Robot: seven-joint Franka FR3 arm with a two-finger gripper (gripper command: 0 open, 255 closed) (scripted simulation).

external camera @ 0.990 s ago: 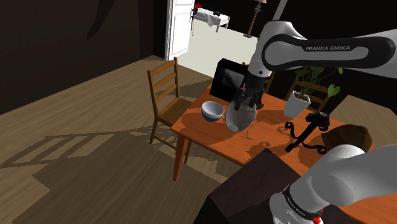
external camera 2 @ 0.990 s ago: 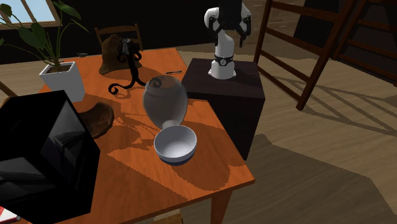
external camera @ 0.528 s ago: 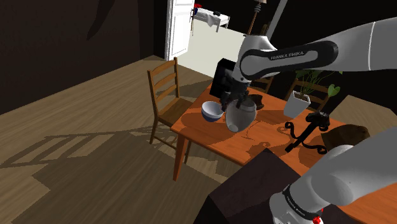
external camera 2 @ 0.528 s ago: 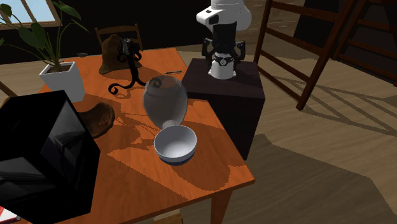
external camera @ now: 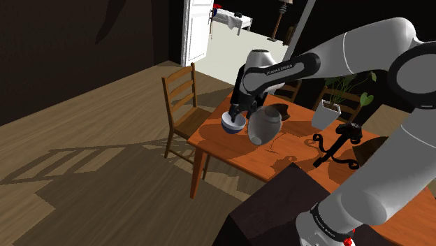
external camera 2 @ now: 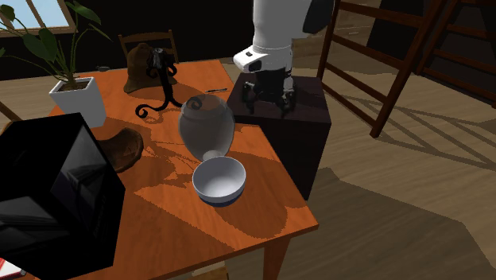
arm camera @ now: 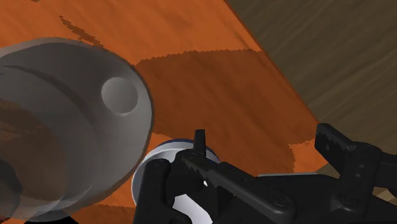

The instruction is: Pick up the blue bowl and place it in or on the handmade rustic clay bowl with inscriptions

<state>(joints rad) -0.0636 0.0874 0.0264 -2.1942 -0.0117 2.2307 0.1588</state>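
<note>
The bowl (external camera: 233,124), blue outside and white inside, stands upright near the table's corner, close beside a grey vase (external camera: 264,126). In the second exterior view the bowl (external camera 2: 218,179) sits in front of the vase (external camera 2: 206,125). My gripper (external camera 2: 269,103) hangs open in the air above the table, higher than the bowl and toward the stand. From the shoulder view the gripper (external camera: 237,112) overlaps the bowl's rim. In the wrist view the gripper (arm camera: 264,137) holds nothing, and the bowl (arm camera: 149,172) peeks out behind one finger. A brown clay-coloured bowl (external camera 2: 141,65) stands at the table's far end.
A large black box (external camera 2: 52,199) fills the near left of the orange table (external camera 2: 262,223), with a low brown thing (external camera 2: 121,148) beside it. A white plant pot (external camera 2: 78,99) and a black curly stand (external camera 2: 163,83) are further back. A wooden chair (external camera: 183,98) stands by the table.
The arm has swung down and toward the shoulder view's left, carrying the open gripper from above the vase to over the bowl. Bowl and vase have stayed put.
</note>
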